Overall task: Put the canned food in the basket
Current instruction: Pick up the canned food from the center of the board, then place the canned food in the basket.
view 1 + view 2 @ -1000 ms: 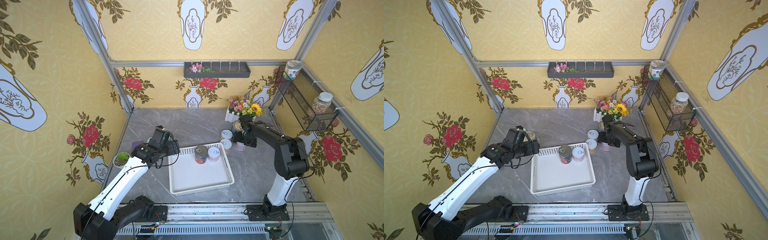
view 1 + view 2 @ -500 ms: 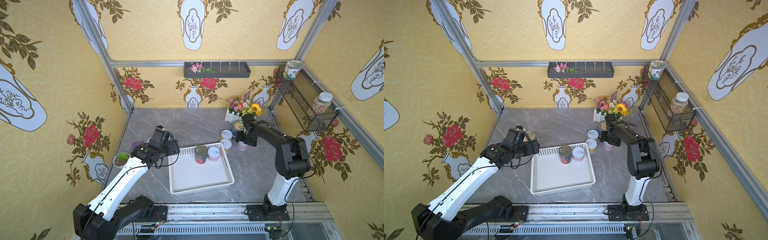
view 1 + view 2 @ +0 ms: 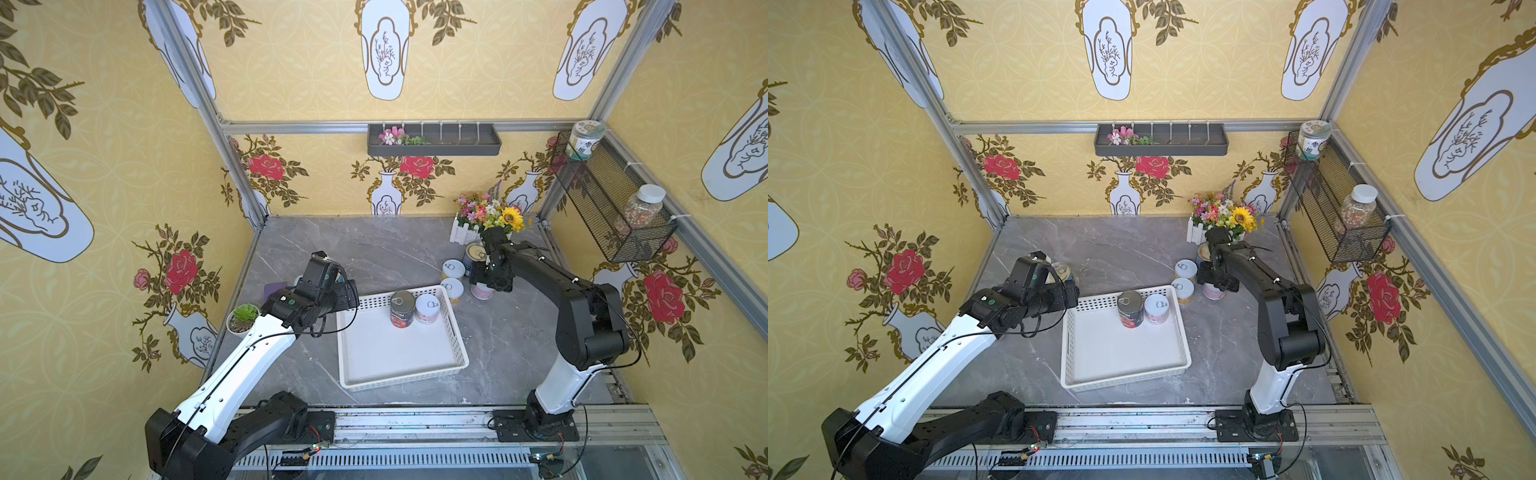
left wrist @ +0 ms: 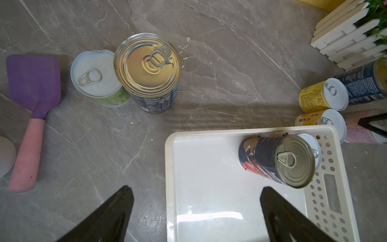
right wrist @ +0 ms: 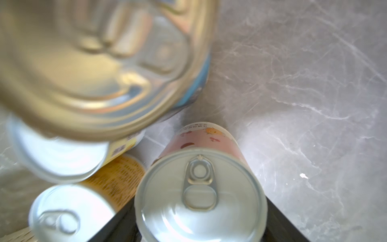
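Clasping pink can (image 5: 200,184), right gripper (image 5: 201,222) cropped.

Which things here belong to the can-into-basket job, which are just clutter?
Job: white basket; in it red-label can, pink-white can; outside two yellow cans, pink can, two blue cans, green can.
Clutter: purple spatula, succulent, flower box, wall tray, wire basket with jars.

**Four views, one tabletop**

We look down from high at the front through both top views, side by side and nearly alike, taking in the whole grey table (image 3: 374,249). From the left wrist we face downward at middle height over the white basket (image 4: 219,132) and the table beside it. From the right wrist we sit tight above the pink can (image 5: 199,199), its neighbours blurred. All four views share that can and the yellow cans (image 4: 312,100) next to it.
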